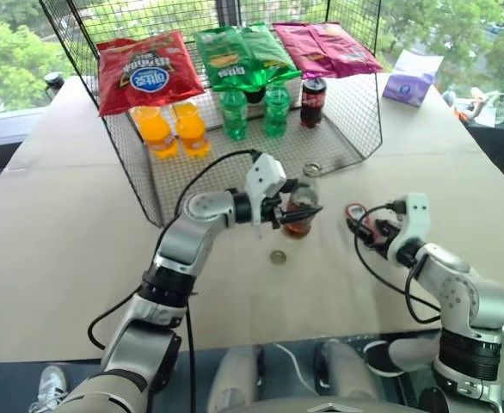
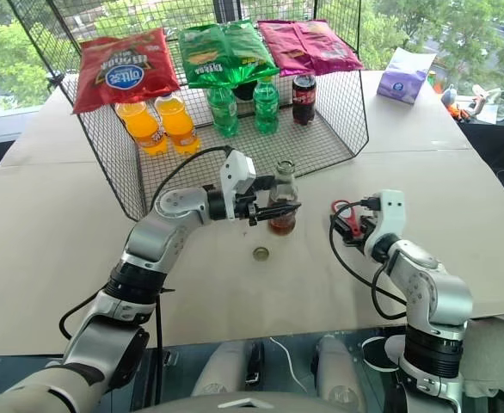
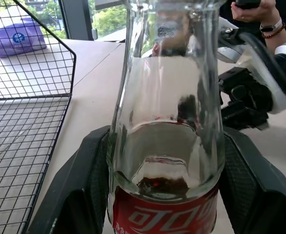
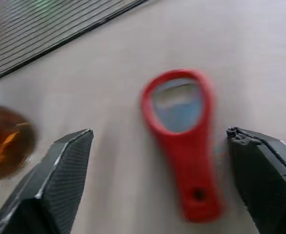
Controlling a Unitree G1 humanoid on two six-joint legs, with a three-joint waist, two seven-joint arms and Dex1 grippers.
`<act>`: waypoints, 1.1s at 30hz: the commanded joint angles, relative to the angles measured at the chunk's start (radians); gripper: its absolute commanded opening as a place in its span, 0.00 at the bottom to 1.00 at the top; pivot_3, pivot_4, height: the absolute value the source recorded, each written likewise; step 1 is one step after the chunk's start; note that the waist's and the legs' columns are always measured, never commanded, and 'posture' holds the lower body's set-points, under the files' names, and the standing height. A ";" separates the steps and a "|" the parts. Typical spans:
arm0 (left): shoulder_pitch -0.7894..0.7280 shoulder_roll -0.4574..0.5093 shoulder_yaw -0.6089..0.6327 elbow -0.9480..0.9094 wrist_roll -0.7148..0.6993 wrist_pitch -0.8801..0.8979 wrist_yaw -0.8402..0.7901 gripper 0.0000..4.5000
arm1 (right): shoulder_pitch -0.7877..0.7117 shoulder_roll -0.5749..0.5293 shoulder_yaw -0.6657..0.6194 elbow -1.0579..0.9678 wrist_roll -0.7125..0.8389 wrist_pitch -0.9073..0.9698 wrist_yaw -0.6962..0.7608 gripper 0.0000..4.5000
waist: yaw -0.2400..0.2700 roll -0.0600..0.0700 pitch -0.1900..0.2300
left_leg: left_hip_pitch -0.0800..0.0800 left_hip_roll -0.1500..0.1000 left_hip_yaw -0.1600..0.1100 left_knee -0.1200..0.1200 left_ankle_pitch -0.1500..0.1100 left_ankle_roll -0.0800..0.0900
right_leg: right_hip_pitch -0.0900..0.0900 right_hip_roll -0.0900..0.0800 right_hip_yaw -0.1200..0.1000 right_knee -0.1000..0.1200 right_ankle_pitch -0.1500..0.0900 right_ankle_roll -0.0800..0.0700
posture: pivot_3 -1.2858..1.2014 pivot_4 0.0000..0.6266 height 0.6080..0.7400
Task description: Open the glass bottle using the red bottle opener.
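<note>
The glass bottle (image 1: 300, 225) stands upright on the table just in front of the wire basket, with dark cola low in it and a red label. Its mouth looks uncapped. My left gripper (image 1: 297, 212) reaches in level from the left and is shut on the bottle's body, its black fingers (image 3: 79, 185) on either side of the glass. The red bottle opener (image 4: 189, 165) lies flat on the table to the bottle's right. My right gripper (image 4: 158, 132) is open, with a finger on each side of the opener and apart from it.
A small round bottle cap (image 1: 278, 256) lies on the table in front of the bottle. The wire basket (image 1: 338, 146) behind holds orange drinks, green bottles, a cola bottle and chip bags. A purple tissue pack (image 1: 411, 79) sits at the far right. A person's hand (image 3: 260, 14) shows beyond.
</note>
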 commanded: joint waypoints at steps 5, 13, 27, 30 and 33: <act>0.017 0.033 0.036 -0.034 0.015 -0.011 0.036 0.53 | 0.033 -0.082 0.036 -0.072 0.027 -0.150 0.047 0.99 | 0.000 0.000 0.000 | -0.005 0.000 0.000 -0.002 0.000 0.000 | -0.005 0.004 0.000 -0.001 0.000 0.000 | 0.52 0.24 1.00; 0.063 0.071 0.048 -0.083 0.000 -0.005 0.033 0.53 | 0.082 -0.166 0.103 -0.164 0.076 -0.356 0.194 0.99 | -0.004 0.000 0.000 | -0.007 0.001 0.000 -0.002 0.000 0.000 | -0.007 0.006 0.000 -0.002 0.000 0.001 | 0.52 0.24 1.00; 0.105 0.094 0.066 -0.121 -0.024 0.011 0.036 0.53 | 0.237 -0.351 0.195 -0.278 0.087 -0.605 0.396 0.99 | -0.022 0.000 0.000 | -0.007 0.001 0.000 -0.002 0.000 0.000 | -0.007 0.008 0.001 -0.002 -0.001 0.001 | 0.52 0.24 1.00; 0.105 0.095 0.070 -0.123 -0.033 0.011 0.035 0.53 | 0.269 -0.380 0.187 -0.297 0.077 -0.646 0.407 0.99 | -0.022 0.000 0.000 | -0.007 0.001 0.000 -0.002 0.000 0.000 | -0.007 0.008 0.001 -0.002 -0.001 0.001 | 0.52 0.24 1.00; 0.108 0.100 0.075 -0.127 -0.045 0.011 0.031 0.53 | 0.311 -0.407 0.157 -0.323 0.093 -0.666 0.414 0.99 | -0.022 0.000 0.000 | -0.007 0.001 0.000 -0.002 0.000 0.000 | -0.007 0.009 0.001 -0.002 -0.001 0.001 | 0.52 0.24 1.00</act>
